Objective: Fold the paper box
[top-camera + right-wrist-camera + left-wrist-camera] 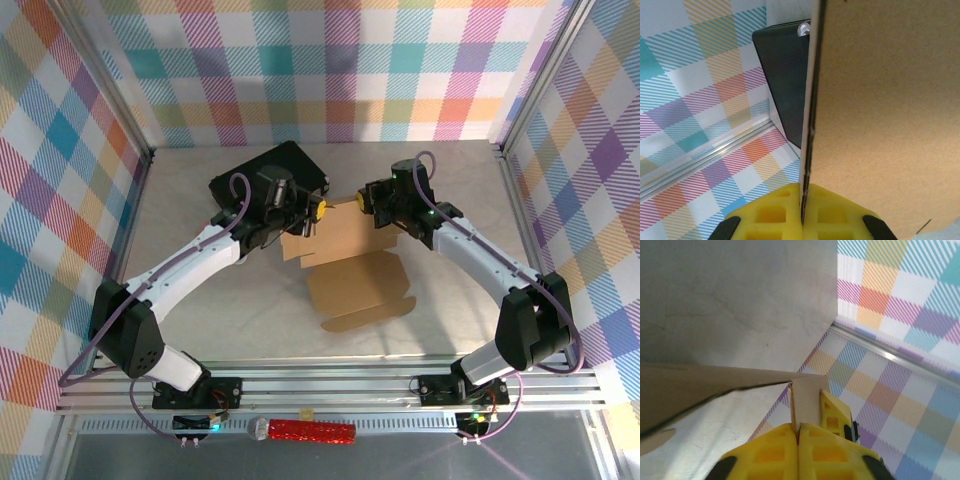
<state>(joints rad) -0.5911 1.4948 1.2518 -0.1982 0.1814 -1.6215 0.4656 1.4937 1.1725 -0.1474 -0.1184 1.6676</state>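
The box [360, 285] sits mid-table [210, 300], its far part raised. The left claw [798, 432] is shut on a flap [805, 397], the right claw [803, 200] on the far edge. This looks like the folding step. Next, probably bend that part over.

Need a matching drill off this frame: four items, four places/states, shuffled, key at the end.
Items:
1 paper box
2 black case
3 left end effector
4 red glittery tube

Places/states:
A at the very near edge
B far end of the table
C shut on a cardboard flap
D brown, mid-table

Pairs: 1-D, 2-B, 3-C, 4-A
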